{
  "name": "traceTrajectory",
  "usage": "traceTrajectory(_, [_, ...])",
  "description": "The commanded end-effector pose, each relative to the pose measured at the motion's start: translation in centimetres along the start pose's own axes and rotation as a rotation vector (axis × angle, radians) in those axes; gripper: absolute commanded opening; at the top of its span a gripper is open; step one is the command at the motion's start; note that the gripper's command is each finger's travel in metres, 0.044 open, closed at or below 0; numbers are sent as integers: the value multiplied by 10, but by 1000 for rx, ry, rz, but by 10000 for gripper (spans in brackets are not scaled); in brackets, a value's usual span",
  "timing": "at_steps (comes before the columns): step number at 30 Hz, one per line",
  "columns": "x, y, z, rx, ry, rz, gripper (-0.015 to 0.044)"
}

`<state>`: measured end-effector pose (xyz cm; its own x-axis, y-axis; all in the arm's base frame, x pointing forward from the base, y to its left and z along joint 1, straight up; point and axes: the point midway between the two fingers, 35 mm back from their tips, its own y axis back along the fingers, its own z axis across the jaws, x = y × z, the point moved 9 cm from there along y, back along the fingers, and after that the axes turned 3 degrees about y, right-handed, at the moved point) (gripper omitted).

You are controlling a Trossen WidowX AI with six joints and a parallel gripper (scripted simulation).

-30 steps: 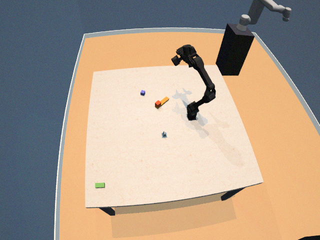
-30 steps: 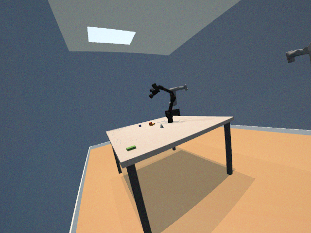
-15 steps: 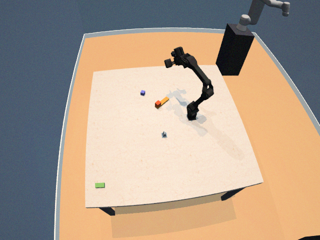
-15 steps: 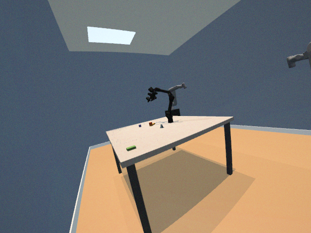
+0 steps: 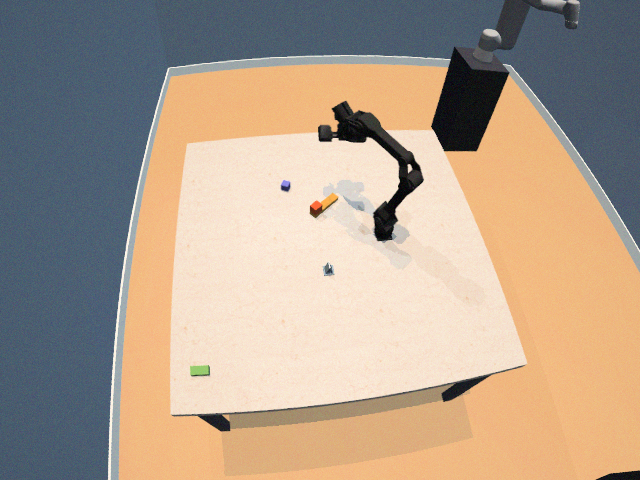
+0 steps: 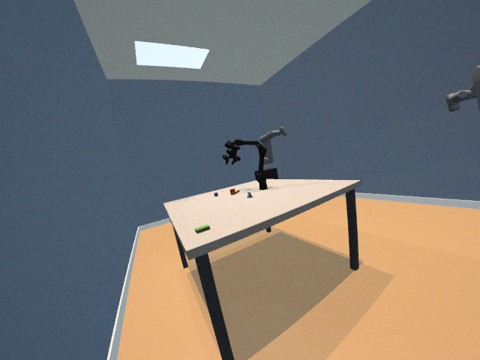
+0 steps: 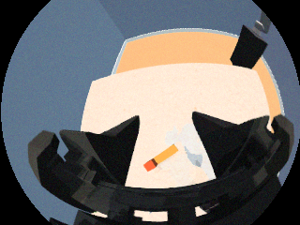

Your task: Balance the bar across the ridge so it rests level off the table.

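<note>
The orange bar lies on the table with a red block at one end. The small grey ridge stands on the table apart from the bar, nearer the front; it does not show in the wrist view. My gripper is open and empty, high above the table. In the wrist view the bar shows between and below the spread fingers, far beneath them.
A small blue cube lies on the table beyond the bar's red end. A green block lies near the front left corner. A grey arm stands on a black pedestal behind the table.
</note>
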<state>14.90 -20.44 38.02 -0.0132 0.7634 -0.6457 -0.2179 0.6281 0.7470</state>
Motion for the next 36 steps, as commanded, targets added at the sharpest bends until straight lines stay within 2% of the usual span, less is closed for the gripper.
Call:
traceTrajectory(1, [9, -15, 6, 9, -70, 75, 315])
traceTrajectory(18, [53, -58, 28, 119, -450, 347, 315])
traceTrajectory(36, [106, -91, 44, 410, -836, 551, 315])
